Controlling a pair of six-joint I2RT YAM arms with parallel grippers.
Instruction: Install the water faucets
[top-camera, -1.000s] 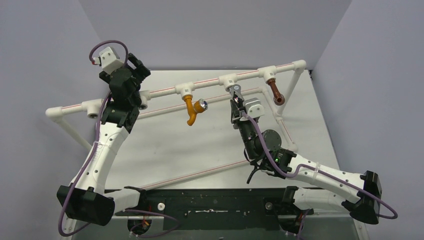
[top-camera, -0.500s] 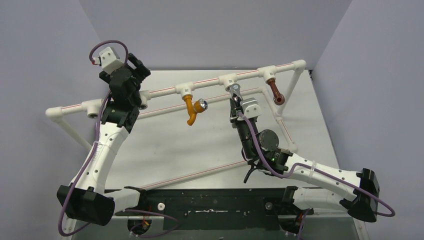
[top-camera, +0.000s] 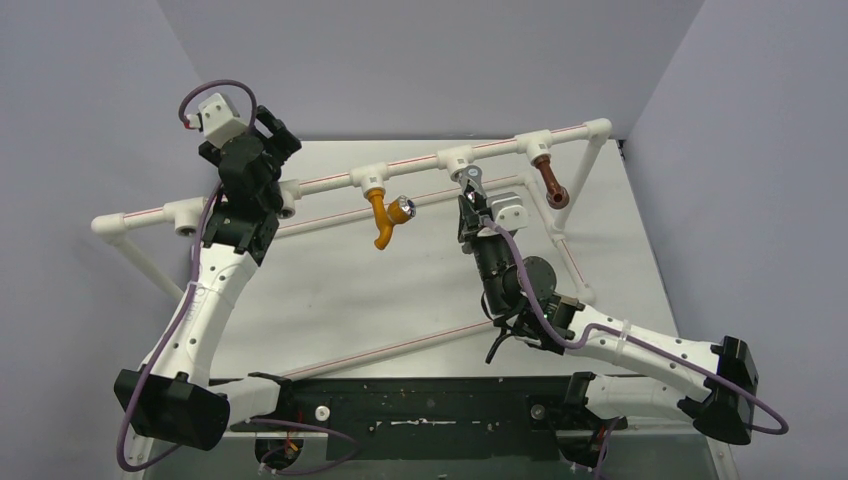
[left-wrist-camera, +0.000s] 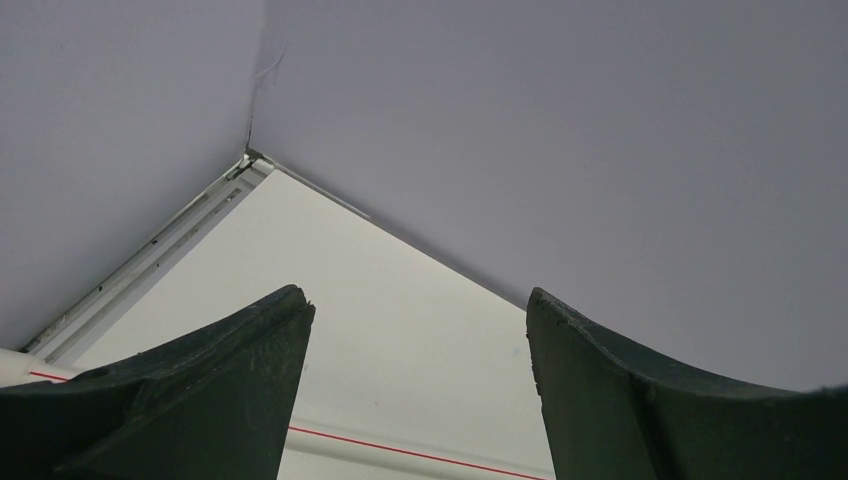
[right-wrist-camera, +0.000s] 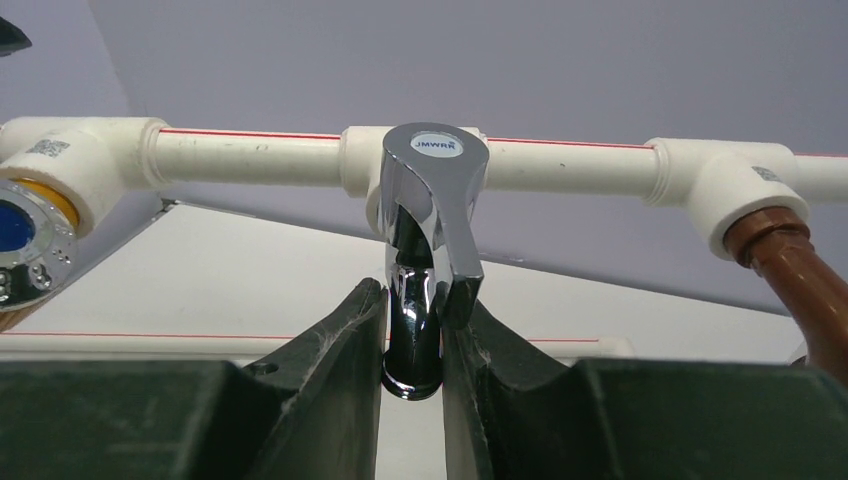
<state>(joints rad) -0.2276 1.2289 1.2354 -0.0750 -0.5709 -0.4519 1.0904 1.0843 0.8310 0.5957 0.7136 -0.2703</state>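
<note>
A white pipe frame (top-camera: 330, 182) carries five tee fittings. The orange faucet (top-camera: 382, 221) with a chrome knob hangs from the middle tee. The brown faucet (top-camera: 551, 183) hangs from the right tee; it also shows at the right of the right wrist view (right-wrist-camera: 795, 280). The silver faucet (top-camera: 470, 184) sits at the tee between them, lever handle toward the camera (right-wrist-camera: 432, 215). My right gripper (right-wrist-camera: 414, 335) is shut on the silver faucet's spout. My left gripper (top-camera: 270, 130) is open and empty, raised above the frame's left part; its fingers (left-wrist-camera: 250, 370) frame bare table.
Grey walls close in the white table (top-camera: 330, 290) at back and sides. Lower frame pipes with red stripes (top-camera: 400, 345) cross the table. A black base rail (top-camera: 420, 405) runs along the near edge. Two open tees sit at the frame's left.
My right arm has shifted slightly left and its wrist has turned a little while holding the silver faucet. The left arm has not moved.
</note>
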